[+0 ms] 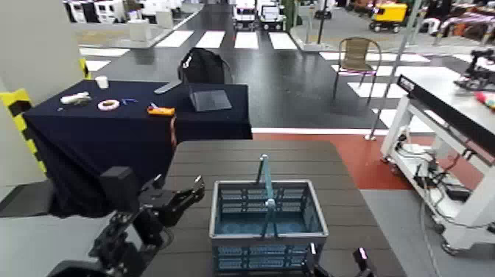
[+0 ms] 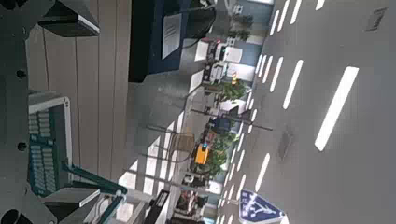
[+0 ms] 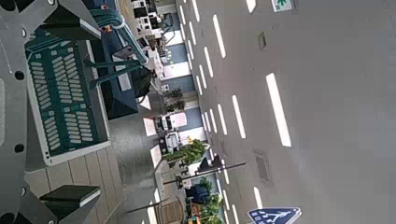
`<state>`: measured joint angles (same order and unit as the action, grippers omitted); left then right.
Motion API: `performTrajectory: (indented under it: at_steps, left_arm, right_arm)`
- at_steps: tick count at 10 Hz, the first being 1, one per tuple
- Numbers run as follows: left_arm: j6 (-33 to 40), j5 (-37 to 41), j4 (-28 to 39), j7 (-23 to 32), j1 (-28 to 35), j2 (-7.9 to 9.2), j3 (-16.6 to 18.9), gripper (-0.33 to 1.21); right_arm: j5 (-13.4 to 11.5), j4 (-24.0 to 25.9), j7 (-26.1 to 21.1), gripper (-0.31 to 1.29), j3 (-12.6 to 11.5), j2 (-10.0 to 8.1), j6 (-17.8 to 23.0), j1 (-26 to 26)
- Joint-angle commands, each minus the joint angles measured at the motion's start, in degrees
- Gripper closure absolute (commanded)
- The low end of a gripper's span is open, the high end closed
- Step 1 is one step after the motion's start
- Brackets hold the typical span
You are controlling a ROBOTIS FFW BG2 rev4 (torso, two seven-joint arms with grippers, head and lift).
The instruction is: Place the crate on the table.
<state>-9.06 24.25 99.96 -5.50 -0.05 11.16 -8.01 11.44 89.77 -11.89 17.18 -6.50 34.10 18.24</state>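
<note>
The blue-grey crate (image 1: 268, 225) stands upright on the dark brown slatted table (image 1: 221, 158), near its front edge, with its thin light-blue handle (image 1: 266, 184) raised. My left gripper (image 1: 177, 188) hovers off the crate's left side, open and apart from it. In the left wrist view the crate (image 2: 45, 149) shows off to one side of the wide-spread left gripper (image 2: 67, 110). My right gripper (image 1: 335, 258) is low at the crate's near right corner, open. In the right wrist view the crate (image 3: 63, 98) lies just ahead of the right gripper (image 3: 70, 110), whose fingers hold nothing.
Behind the brown table stands a navy-draped table (image 1: 88, 129) with a tape roll (image 1: 108, 105), an orange tool (image 1: 161, 111) and a dark flat case (image 1: 210, 99). A white-framed workbench (image 1: 434, 110) stands to the right, and a chair (image 1: 359, 59) farther back.
</note>
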Motion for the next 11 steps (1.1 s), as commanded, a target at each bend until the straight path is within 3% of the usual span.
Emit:
performTrajectory:
  at_steps: [1,6,11]
  left_arm:
    - [8.3,-2.8,0.4,3.0,5.1,0.09,-1.0,0.1]
    - [22.0,-11.0,-0.5,13.0,14.0,0.09,-2.7,0.1]
    - [27.3,-18.3,0.1,17.8,18.8,-0.08,-2.3,0.1]
  right_arm:
    - [-0.3,0.1,0.0,0.13,-0.2,0.0,0.0,0.1]
    - [-1.3,0.9,-0.1,0.13,-0.8,0.18,-0.9,0.6]
    - [-2.5,2.1,-0.2,0.13,-1.4,0.35,-2.4,1.2]
